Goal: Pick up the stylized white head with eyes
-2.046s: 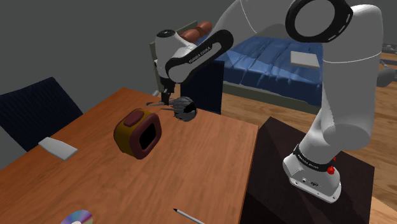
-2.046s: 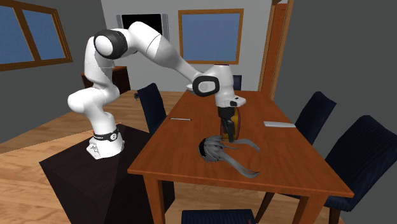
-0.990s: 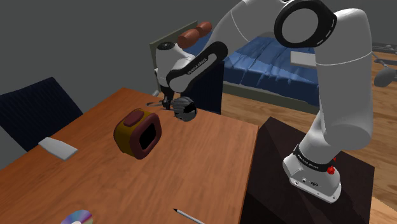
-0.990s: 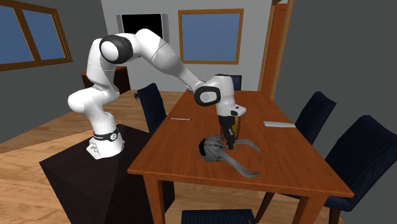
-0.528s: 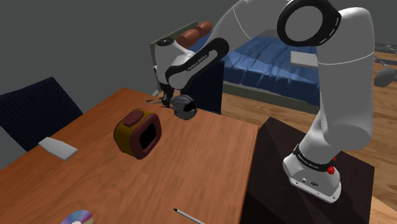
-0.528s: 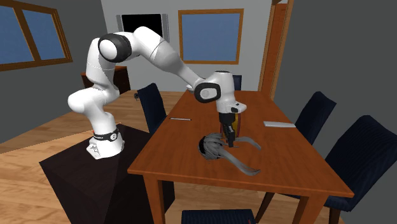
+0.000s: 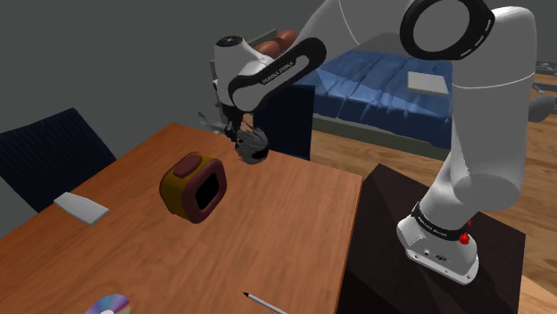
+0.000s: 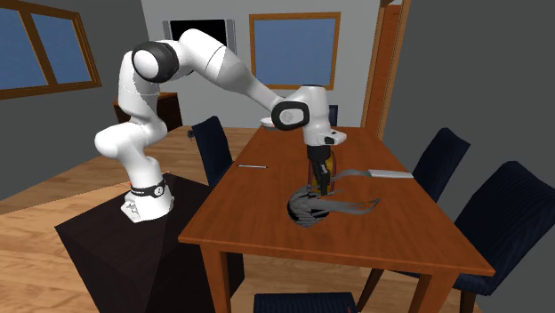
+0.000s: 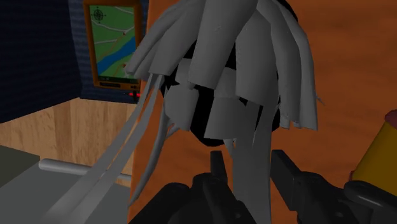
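Note:
The head [image 7: 253,146] is a grey bundle of flat strips around a black core; no eyes show. It hangs tilted just above the wooden table [image 7: 295,223] near its far corner. My gripper [image 7: 242,134] comes down from above and is shut on its strips. In the second exterior view the gripper [image 8: 318,187] clasps the top of the head [image 8: 308,207], and long grey strips [image 8: 357,207] trail off it sideways, clear of the tabletop. In the wrist view the fingers [image 9: 285,173] pinch one grey strip of the head [image 9: 222,70], with the gripper [image 9: 249,177] right behind it.
A yellow and maroon boxy object [image 7: 194,185] stands mid-table, close to the head. A white flat pad [image 7: 81,208], a disc [image 7: 108,305] and a pen [image 7: 265,303] lie nearer the shoulder view's bottom. Dark blue chairs [image 8: 498,222] ring the table. A map-screen device [image 9: 113,41] lies below.
The fingers have closed on the head's strips and the hand has risen a little. The head has come up and tipped; its long strips have left the tabletop.

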